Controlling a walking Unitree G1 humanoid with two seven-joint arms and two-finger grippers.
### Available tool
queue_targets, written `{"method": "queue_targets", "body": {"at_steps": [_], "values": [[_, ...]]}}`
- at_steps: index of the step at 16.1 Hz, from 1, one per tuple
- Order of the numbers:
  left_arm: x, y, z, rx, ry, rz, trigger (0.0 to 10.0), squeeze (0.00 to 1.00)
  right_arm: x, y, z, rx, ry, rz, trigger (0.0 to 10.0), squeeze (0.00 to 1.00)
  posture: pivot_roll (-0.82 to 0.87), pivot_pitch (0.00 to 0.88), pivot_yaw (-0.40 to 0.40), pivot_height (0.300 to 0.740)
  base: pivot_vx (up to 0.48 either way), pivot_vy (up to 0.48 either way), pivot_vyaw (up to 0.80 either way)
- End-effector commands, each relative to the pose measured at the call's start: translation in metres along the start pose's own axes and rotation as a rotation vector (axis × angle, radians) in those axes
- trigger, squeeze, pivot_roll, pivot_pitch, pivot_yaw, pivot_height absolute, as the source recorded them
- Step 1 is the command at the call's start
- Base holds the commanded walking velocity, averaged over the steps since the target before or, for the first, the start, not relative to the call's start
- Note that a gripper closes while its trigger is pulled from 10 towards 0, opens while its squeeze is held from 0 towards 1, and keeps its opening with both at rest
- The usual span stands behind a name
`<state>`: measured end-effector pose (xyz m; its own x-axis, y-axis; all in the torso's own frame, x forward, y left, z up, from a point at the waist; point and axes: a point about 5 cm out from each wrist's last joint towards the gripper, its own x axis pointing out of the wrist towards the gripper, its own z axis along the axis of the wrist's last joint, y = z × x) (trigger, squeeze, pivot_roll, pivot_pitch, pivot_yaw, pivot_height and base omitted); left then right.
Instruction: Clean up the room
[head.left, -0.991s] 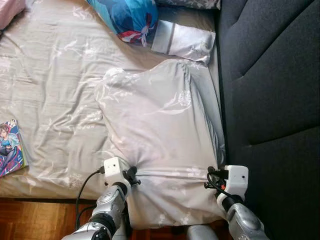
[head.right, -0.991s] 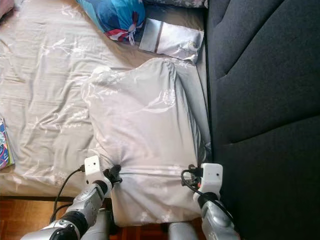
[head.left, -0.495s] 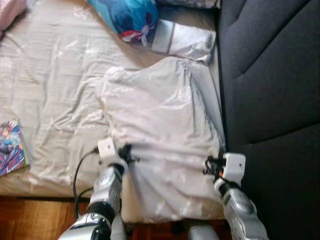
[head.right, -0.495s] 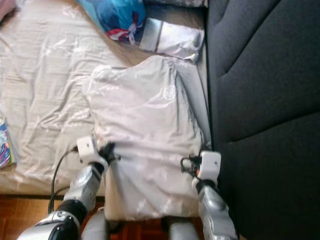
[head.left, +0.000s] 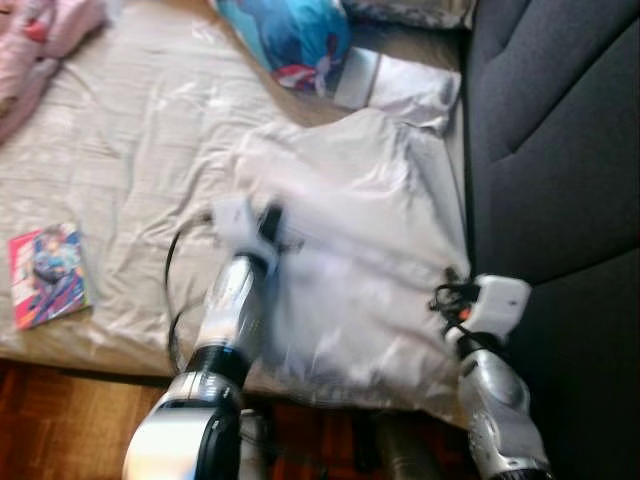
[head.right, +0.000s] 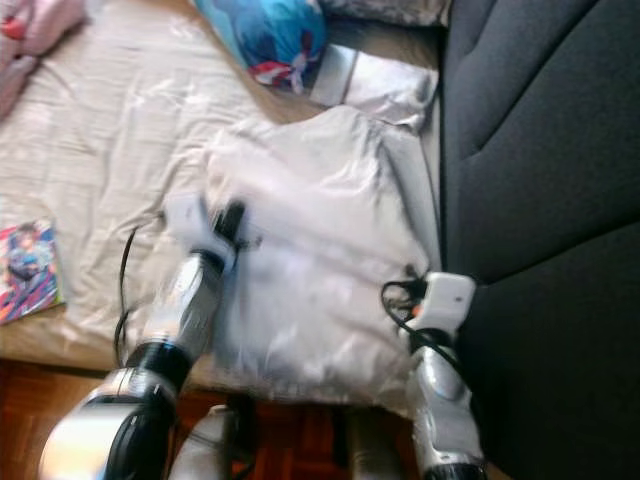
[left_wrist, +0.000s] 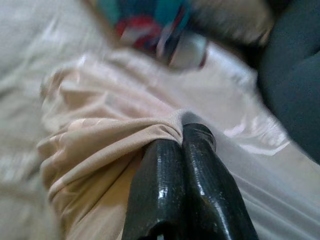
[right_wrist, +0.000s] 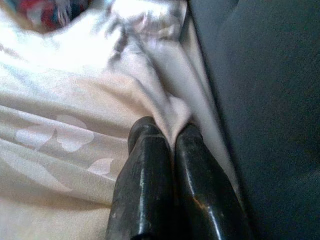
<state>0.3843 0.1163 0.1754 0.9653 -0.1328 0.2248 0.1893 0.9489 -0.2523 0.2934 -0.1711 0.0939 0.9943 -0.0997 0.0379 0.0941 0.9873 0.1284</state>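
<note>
— Holding the pale duvet cover (head.left: 340, 250) by its left and right sides, we have it lying over the bed (head.left: 110, 170) on the side that runs along the dark headboard (head.left: 560, 150). Do both grips look sound to you?

— They do. On the left wrist camera the left gripper (left_wrist: 181, 131) has its two black fingers pressed together with a bunched fold of the cloth pinched at their tips. The right gripper (right_wrist: 172, 134) is the same, closed on a ridge of fabric right beside the headboard.

— And where do they sit over the bed?

— Our left arm reaches well out over the cover, while the right one holds the right side, close to the headboard. The head cameras are blurred, so finer detail escapes us.

— So which step are we in?

— We judge it to be spreading or straightening the cover, part of making the bed.

— What does the next move call for?

— Probably carrying both sides evenly so the cloth lies flat, without tugging it loose. Beyond it we have the blue pillow (head.left: 285, 35), a white pillowcase (head.left: 405, 90) next to it, a pink cloth (head.left: 40, 40) at the far corner, and a comic book (head.left: 48, 275) on the sheet, well apart from the cover.
</note>
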Motion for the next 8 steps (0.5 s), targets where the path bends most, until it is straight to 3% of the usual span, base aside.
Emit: {"method": "queue_targets", "body": {"at_steps": [1, 5, 6, 8], "values": [[0.008, -0.004, 0.032, 0.006, -0.153, -0.015, 0.0, 0.00, -0.008, -0.027, 0.014, -0.028, -0.093, -0.118, 0.0, 0.00, -0.13, 0.369, -0.008, 0.740, 0.000, 0.000, 0.00], [0.011, -0.020, 0.051, -0.045, -0.249, -0.071, 0.0, 0.00, -0.041, -0.048, 0.036, -0.173, -0.224, -0.244, 0.0, 0.00, -0.14, 0.371, 0.005, 0.740, 0.000, 0.000, 0.00], [0.010, -0.025, 0.065, -0.063, -0.315, -0.102, 0.0, 0.00, -0.054, -0.056, 0.054, -0.243, -0.298, -0.294, 0.0, 0.00, -0.14, 0.376, 0.009, 0.740, 0.000, 0.000, 0.00], [0.011, -0.028, 0.074, -0.074, -0.349, -0.115, 0.0, 0.00, -0.058, -0.057, 0.064, -0.281, -0.329, -0.298, 0.0, 0.00, -0.14, 0.376, 0.009, 0.740, 0.000, 0.000, 0.00]]}}
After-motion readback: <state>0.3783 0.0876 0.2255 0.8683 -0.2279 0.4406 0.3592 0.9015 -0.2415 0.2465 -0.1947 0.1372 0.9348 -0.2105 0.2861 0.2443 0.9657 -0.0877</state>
